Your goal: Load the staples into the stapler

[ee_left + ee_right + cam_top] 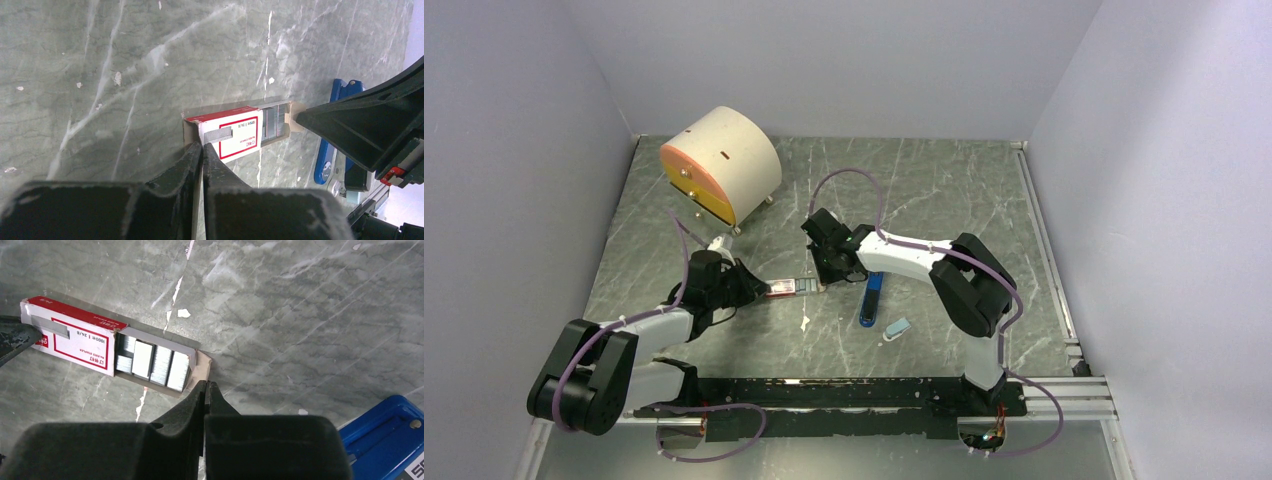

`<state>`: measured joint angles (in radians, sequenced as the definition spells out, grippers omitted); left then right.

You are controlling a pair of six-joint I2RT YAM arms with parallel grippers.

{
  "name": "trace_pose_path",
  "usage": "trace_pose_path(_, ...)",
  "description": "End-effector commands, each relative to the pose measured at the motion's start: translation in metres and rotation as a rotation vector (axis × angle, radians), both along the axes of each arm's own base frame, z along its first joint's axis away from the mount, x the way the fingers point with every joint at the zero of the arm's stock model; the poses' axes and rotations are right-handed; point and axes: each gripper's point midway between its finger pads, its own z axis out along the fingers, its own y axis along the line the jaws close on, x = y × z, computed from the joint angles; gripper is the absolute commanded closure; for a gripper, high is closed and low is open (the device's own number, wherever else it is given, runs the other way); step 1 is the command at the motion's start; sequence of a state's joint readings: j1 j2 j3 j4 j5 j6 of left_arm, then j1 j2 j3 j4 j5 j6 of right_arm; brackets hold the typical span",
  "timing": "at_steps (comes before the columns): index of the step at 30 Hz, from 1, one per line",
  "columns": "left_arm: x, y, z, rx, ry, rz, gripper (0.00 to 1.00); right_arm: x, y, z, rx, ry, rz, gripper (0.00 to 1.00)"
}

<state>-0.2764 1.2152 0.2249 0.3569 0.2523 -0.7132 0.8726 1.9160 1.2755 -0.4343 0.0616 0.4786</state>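
Note:
The red-and-white staple box [786,288] lies on the table between my grippers, its inner tray slid partly out. Several silvery staples [152,360] show in the open tray, also in the left wrist view [272,122]. My left gripper [202,145] is shut on the cardboard flap at the sleeve end [235,135]. My right gripper [206,384] is shut on the tray's brown end flap [202,365]. The blue stapler [871,298] lies just right of the box, its end showing in the right wrist view [385,435] and in the left wrist view [327,150].
A short light-blue and white oblong piece [896,328] lies near the stapler's near end. A cream drum with an orange face [721,165] stands at the back left. Grey walls close in the table on three sides.

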Motion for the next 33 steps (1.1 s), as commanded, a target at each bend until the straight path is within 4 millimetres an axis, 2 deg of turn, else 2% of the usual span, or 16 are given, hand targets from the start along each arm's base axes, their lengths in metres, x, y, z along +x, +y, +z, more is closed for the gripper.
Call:
trace_pose_path(1, 0.007, 0.005, 0.007, 0.023, -0.059, 0.006, 0.94, 0.008, 0.000, 0.000, -0.027, -0.023, -0.036, 0.98)
trace_pose_path(8, 0.007, 0.015, 0.007, 0.071, -0.067, 0.040, 0.95, 0.021, -0.013, 0.001, -0.064, -0.075, -0.056, 0.99)
trace_pose_path(18, 0.010, 0.041, 0.005, 0.148, -0.035, 0.175, 0.95, 0.057, -0.035, 0.005, -0.058, -0.123, -0.121, 0.99)
trace_pose_path(21, 0.009, 0.047, 0.007, 0.156, -0.021, 0.212, 0.89, 0.066, -0.041, 0.007, -0.047, -0.128, -0.138, 0.91)
trace_pose_path(23, 0.010, 0.053, 0.008, 0.173, -0.022, 0.250, 0.83, 0.069, -0.043, 0.011, -0.038, -0.136, -0.144, 0.81)
trace_pose_path(27, 0.011, 0.051, 0.016, 0.157, -0.025, 0.249, 0.67, 0.073, -0.044, 0.028, 0.000, -0.173, -0.143, 0.49)
trace_pose_path(29, 0.012, 0.049, 0.022, 0.146, -0.031, 0.247, 0.56, 0.077, -0.046, 0.043, 0.027, -0.207, -0.152, 0.42)
trace_pose_path(31, 0.014, 0.047, 0.033, 0.126, -0.053, 0.243, 0.44, 0.082, -0.053, 0.058, 0.041, -0.234, -0.185, 0.39)
trace_pose_path(33, 0.016, 0.043, 0.046, 0.097, -0.080, 0.238, 0.39, 0.087, -0.065, 0.074, 0.039, -0.267, -0.235, 0.37)
